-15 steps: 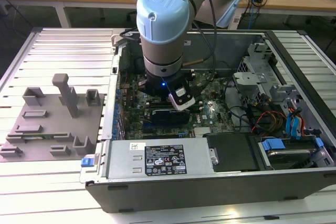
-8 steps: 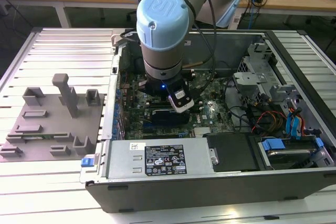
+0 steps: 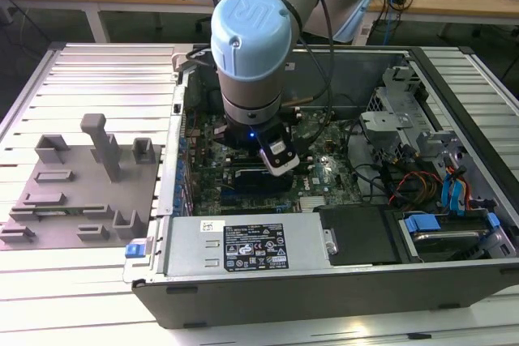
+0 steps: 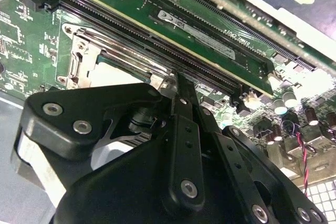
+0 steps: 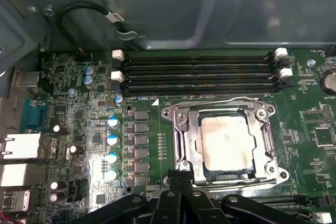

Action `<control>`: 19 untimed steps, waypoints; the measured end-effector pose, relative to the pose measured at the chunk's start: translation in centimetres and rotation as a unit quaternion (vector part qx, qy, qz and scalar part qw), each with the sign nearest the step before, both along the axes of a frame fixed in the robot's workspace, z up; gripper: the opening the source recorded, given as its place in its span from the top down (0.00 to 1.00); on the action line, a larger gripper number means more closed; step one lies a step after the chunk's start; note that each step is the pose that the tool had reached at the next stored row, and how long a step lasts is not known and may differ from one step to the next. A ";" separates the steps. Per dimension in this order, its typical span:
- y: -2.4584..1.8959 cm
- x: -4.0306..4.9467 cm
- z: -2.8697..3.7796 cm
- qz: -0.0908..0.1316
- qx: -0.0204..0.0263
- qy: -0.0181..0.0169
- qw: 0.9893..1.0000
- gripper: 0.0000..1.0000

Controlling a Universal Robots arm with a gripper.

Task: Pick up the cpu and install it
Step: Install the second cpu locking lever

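Observation:
The cpu (image 5: 228, 142), a flat silvery square, lies inside the metal socket frame (image 5: 178, 124) on the green motherboard (image 5: 152, 129). In the second wrist view its pale top (image 4: 113, 74) shows within the same frame (image 4: 84, 51). My gripper (image 5: 179, 181) hangs just off the frame's edge, fingers pressed together with nothing between them. The second wrist view shows the black fingertips (image 4: 181, 85) meeting beside the socket. In the exterior view my arm (image 3: 250, 46) reaches down into the open computer case (image 3: 243, 297) over the board.
Black memory slots (image 5: 199, 72) run along one side of the socket, and capacitors (image 5: 112, 140) stand on another side. In the exterior view a power supply (image 3: 243, 245) sits at the case front. Drive bays and cables (image 3: 430, 176) are at the right, a grey fixture tray (image 3: 81, 192) at the left.

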State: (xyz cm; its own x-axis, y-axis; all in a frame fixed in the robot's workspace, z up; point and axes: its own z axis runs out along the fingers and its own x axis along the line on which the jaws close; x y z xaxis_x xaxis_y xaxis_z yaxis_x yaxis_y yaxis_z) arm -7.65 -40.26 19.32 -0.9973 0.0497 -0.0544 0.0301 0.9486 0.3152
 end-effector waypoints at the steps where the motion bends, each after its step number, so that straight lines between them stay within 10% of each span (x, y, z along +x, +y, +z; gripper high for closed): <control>1: 0.00 0.00 -0.07 0.000 0.000 0.000 1.000 0.89; 10: 0.04 0.00 0.41 0.000 -0.012 0.000 1.000 0.89; 19: 0.06 0.00 3.88 0.000 -0.017 0.000 1.000 0.89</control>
